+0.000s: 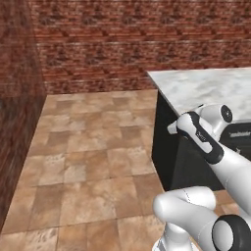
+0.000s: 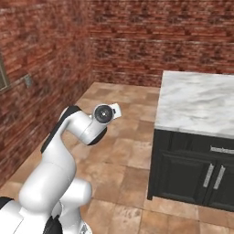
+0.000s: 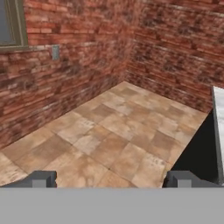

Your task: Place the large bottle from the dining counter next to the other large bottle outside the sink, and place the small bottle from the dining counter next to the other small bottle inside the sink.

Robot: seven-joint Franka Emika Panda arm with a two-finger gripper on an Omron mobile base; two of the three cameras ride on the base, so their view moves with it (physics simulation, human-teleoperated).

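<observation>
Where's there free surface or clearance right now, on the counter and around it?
The marble counter top is bare across all that shows, from its near edge above the dark cabinet doors back toward the brick wall. The tiled floor between counter and walls is open too. Tightest spot: the counter's corner, where the arm folds close. The gripper is open, holding nothing.

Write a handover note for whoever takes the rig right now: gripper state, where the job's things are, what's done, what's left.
Gripper: open, nothing between the fingertips, pointing over tiled floor toward the brick corner.
Marble-topped counter with dark cabinets stands to the arm's right; the part of its top in frame is bare.
Bottles and sink: not in frame from this spot.
Done: nothing that can be confirmed.
Left: find the dining counter's bottles; large one beside its match outside the sink, small one into the sink.
</observation>
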